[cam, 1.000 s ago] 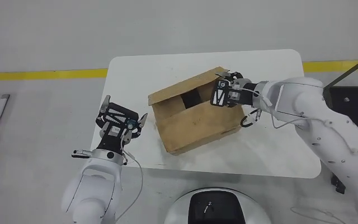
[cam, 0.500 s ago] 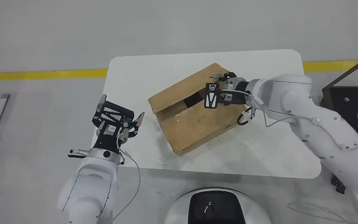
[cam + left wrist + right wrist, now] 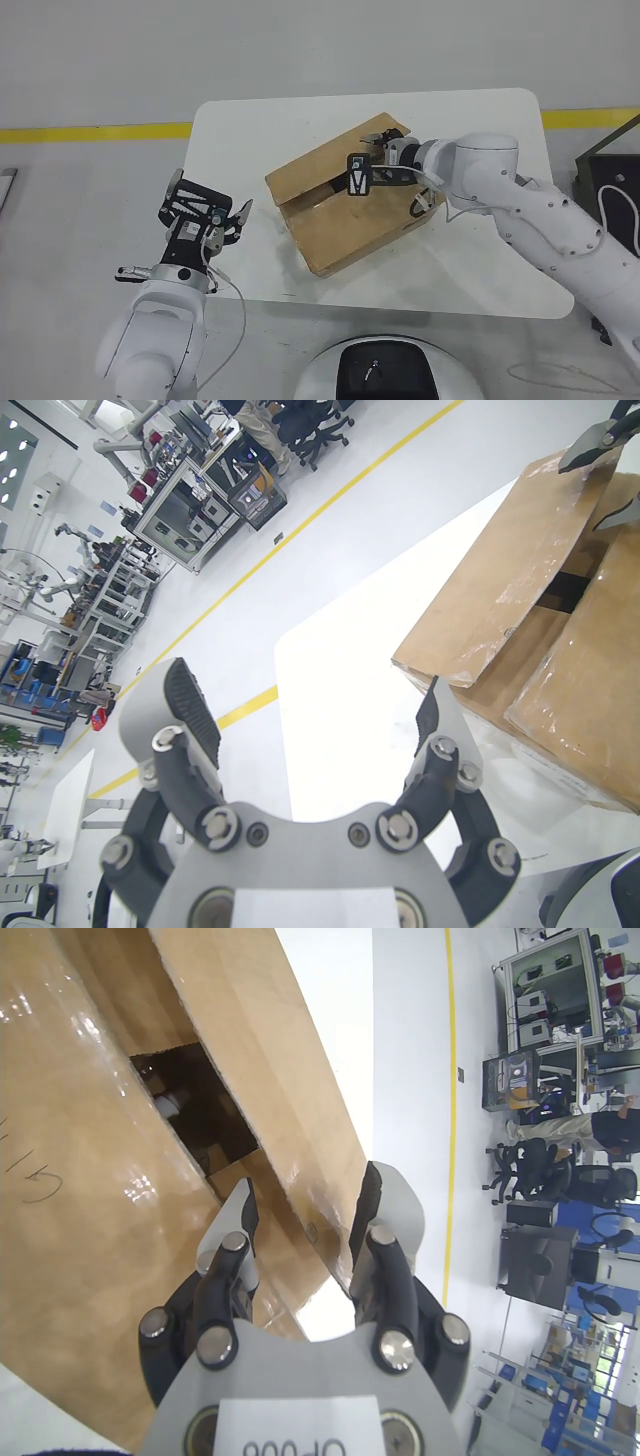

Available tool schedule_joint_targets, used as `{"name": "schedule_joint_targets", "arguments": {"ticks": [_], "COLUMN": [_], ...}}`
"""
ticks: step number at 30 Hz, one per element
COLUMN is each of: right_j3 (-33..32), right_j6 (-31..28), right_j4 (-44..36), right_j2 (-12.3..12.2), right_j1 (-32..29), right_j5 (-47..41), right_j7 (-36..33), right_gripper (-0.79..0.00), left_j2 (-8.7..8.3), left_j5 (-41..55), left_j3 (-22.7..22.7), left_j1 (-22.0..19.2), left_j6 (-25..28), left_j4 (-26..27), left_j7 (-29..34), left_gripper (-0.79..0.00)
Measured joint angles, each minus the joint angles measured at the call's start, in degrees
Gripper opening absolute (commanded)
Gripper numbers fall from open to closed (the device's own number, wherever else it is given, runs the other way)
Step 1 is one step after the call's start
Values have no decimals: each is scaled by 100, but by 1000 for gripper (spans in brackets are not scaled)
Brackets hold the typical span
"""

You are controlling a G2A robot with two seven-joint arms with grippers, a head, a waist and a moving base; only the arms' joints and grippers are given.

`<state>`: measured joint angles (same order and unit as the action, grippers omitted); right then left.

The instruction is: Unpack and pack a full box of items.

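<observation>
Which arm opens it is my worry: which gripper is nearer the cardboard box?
Right. The right gripper straddles a flap of the cardboard box; the left gripper is at the edge of the table, apart from it.

Bright, even overhead lighting with only soft shadows, and the white table (image 3: 345, 700) is pretty much blown out in the left wrist view. The taped box (image 3: 90, 1138) throws shiny glare patches, while the gap (image 3: 200, 1113) between its flaps is just black. Both wrist views bend hard toward the edges, fisheye style.
</observation>
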<state>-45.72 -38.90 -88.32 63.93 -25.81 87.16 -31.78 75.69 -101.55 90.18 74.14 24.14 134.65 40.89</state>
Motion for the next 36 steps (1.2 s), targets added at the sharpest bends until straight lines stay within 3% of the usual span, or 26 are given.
{"name": "schedule_joint_targets", "arguments": {"ticks": [1, 2, 3, 12, 19, 29, 36], "right_j3": [47, 104, 139, 23, -337, -828, -1084], "right_j6": [24, 47, 64, 58, -103, 593, 1028], "right_j4": [73, 163, 224, 545, 542, 435, 723], "right_j2": [29, 66, 92, 239, 258, 209, 156], "right_j1": [54, 122, 168, 437, 531, 563, 468], "right_j5": [0, -4, -16, -748, -2120, -4529, -5148], "right_j7": [24, 56, 83, -9, -864, -2650, -2857], "right_gripper": [-588, -763, -785, -785, -785, -785, -785], "left_j2": [-3, -7, -11, -44, -70, -106, -132], "left_j5": [9, 19, 26, 108, 152, 229, 245], "left_j3": [8, 15, 21, 73, 37, 17, 3], "left_j1": [-4, -10, -16, -107, -211, -280, -276], "left_j6": [0, 3, 3, 40, 72, 89, 97], "left_j4": [0, 0, 0, -34, -108, -178, -198], "left_j7": [7, 14, 21, 89, 75, 49, 33], "left_gripper": [0, 0, 0, 0, 0, 0, 0]}}
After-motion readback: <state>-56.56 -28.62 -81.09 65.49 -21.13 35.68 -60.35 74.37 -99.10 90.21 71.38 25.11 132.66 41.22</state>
